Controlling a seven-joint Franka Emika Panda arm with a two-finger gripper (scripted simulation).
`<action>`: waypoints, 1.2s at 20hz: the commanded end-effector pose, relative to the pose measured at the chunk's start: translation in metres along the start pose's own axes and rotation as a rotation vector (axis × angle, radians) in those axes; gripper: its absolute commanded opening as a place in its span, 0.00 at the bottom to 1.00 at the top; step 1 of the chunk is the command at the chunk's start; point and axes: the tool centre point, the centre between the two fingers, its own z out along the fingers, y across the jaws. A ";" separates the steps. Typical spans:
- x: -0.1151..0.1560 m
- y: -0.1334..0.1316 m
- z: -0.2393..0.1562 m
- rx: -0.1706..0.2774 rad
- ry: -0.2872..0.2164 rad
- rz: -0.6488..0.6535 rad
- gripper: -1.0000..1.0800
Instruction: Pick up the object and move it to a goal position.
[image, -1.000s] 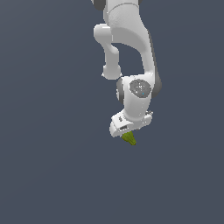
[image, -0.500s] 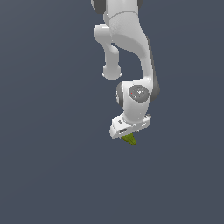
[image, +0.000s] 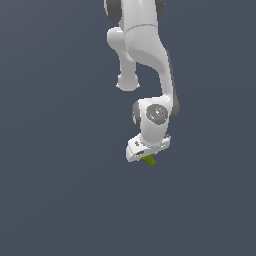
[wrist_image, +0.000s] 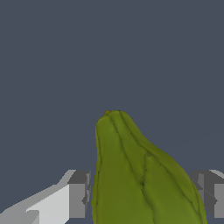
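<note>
In the exterior view my gripper (image: 148, 158) hangs over plain grey ground, the olive-green pear-like object (image: 149, 160) poking out beneath it. In the wrist view the object (wrist_image: 135, 175) sits between my open fingers (wrist_image: 78, 194).

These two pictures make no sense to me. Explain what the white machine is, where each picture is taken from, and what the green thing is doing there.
The white machine is a jointed robot arm, drawn by a computer simulation, not photographed. The exterior view is taken from a camera off the arm and shows part of the arm reaching down over a plain dark grey surface. At its tip sits the claw, which grips things between two fingers. The other picture comes from a camera on the wrist, looking along the claw: the grey blocks on either side are the fingers. Between them is the green thing, a small lumpy olive-green object tapering to a narrow end. The claw is not yet closed on it. Nothing else shows on the surface.
</note>
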 end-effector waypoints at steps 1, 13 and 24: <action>0.001 0.000 0.001 0.000 0.001 0.000 0.00; -0.001 0.005 -0.005 0.000 0.001 0.000 0.00; -0.016 0.065 -0.070 0.000 0.001 -0.001 0.00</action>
